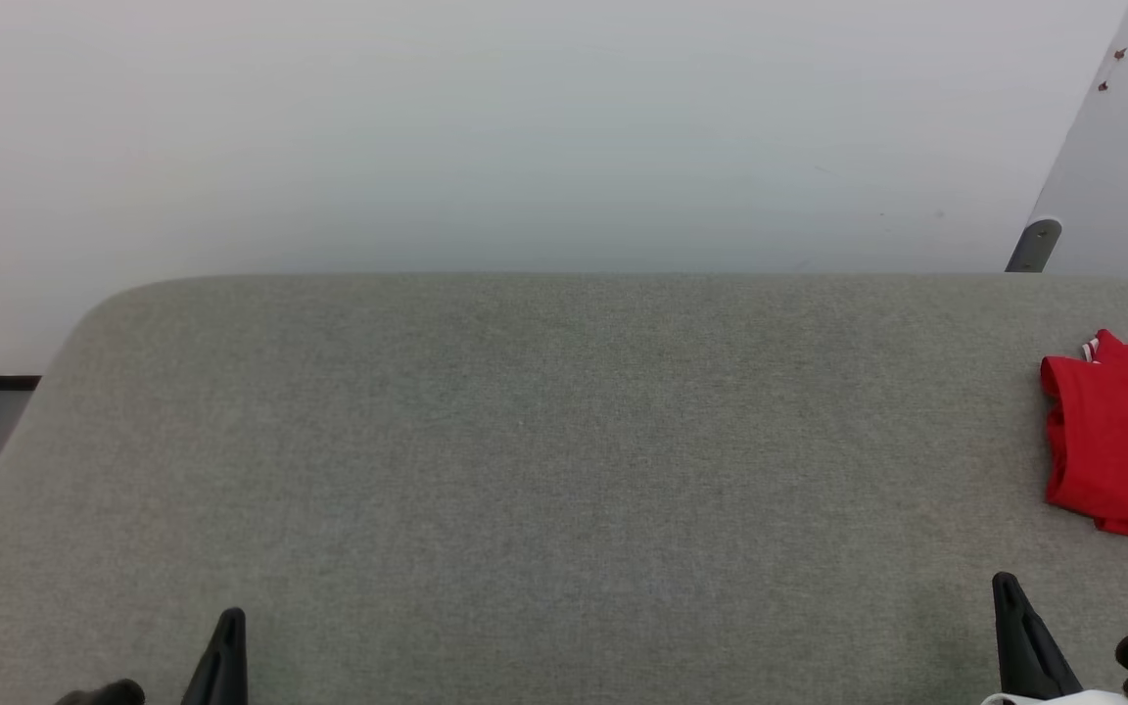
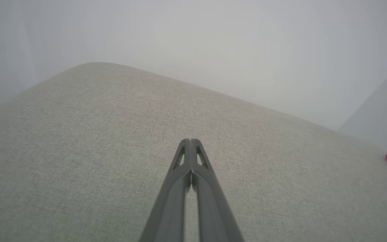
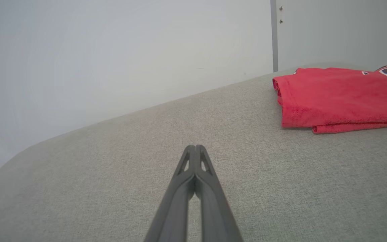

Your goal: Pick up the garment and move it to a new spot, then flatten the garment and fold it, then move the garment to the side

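Head view: we are listing the folded garment [image 1: 1122, 441] lying at the right edge of the grey surface [image 1: 564, 441]; left gripper [image 2: 190, 140] and right gripper [image 3: 196, 147] are sitting pinched together, empty.

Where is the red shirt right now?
The garment lies folded on the grey surface at the head view's right edge, beyond the right gripper.
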